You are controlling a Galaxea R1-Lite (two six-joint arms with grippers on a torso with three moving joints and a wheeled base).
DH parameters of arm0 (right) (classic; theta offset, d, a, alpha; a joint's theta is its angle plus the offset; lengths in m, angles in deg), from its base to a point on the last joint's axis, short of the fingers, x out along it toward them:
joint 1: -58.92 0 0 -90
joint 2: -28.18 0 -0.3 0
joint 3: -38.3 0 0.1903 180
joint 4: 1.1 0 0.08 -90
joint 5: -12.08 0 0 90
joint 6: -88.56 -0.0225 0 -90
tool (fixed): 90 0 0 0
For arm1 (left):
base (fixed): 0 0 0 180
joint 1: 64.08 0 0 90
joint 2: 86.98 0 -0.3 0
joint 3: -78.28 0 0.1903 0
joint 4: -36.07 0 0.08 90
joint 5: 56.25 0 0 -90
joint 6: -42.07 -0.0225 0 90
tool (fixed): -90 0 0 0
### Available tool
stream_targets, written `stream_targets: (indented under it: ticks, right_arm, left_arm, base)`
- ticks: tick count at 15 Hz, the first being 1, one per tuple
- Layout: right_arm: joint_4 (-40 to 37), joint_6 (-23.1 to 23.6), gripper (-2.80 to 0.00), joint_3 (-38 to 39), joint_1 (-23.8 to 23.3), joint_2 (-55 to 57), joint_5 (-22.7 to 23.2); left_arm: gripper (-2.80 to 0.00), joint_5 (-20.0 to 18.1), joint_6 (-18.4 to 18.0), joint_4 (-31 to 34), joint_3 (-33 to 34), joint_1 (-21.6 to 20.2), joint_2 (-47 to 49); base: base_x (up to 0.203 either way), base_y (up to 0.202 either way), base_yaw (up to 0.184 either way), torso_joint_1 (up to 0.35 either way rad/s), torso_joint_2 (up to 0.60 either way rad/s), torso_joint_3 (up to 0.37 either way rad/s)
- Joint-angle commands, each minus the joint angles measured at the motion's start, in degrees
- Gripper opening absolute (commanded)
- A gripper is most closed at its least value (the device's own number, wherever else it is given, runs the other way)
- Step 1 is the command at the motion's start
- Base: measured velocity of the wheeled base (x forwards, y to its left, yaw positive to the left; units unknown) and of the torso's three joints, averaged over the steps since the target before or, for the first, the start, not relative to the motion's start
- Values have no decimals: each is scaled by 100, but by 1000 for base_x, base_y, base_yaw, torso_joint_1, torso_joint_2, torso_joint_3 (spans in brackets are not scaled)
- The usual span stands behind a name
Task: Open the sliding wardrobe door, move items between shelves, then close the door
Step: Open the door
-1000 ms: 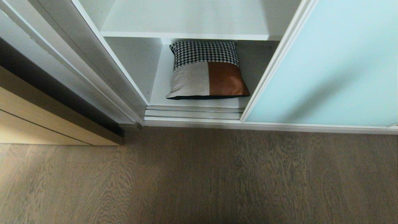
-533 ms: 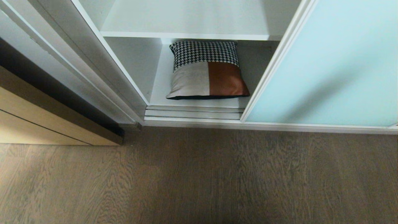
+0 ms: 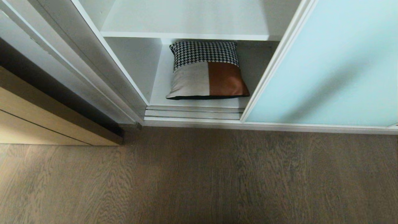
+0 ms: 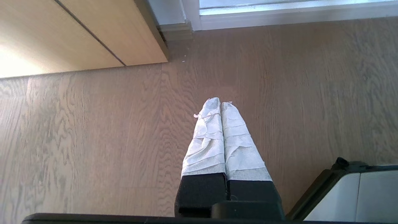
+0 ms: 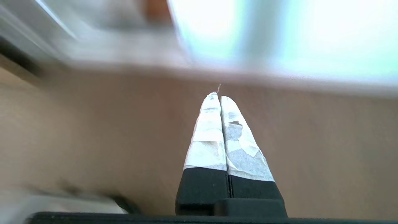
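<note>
Nothing in the head view has shifted; the cushion (image 3: pixel 206 71) lies on the bottom shelf (image 3: pixel 161 84), well apart from the right end effector (image 5: pixel 220 95), pressed together above the floor (image 5: pixel 93 130).

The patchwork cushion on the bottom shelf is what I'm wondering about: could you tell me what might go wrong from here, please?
1. The square beige, rust-brown and houndstooth cushion lies under the white laminate upper shelf; lifting it may catch that edge.
2. The frosted pale blue-green glass sliding door borders the cushion's right, so an arm may brush its frame.
3. The right gripper and left gripper are shut above the floor, needing opening first.
</note>
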Motion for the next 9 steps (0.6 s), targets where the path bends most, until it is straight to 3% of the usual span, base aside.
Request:
stream_targets:
  ticks: [1, 4, 6, 9]
  right_arm:
    - [-346, -398, -280, -1456, -5, 241, 845]
    - [-541, -1572, -280, -2872, -59, 1365, 2143]
    - [-105, -2219, -280, -3267, -88, 2278, 2556]
    - [1246, -2714, -280, -3458, -95, 3727, 2913]
  left_arm:
    - [-280, 0, -5, 2, -4, 3, 12]
    - [-280, 0, -5, 2, -2, 2, 20]
    - [-280, 0, -5, 2, 5, 4, 20]
    - [-280, 0, -5, 2, -4, 4, 18]
  base:
    - [0, 0, 0, 0, 0, 0]
    - [0, 0, 0, 0, 0, 0]
    - [0, 0, 0, 0, 0, 0]
    - [0, 0, 0, 0, 0, 0]
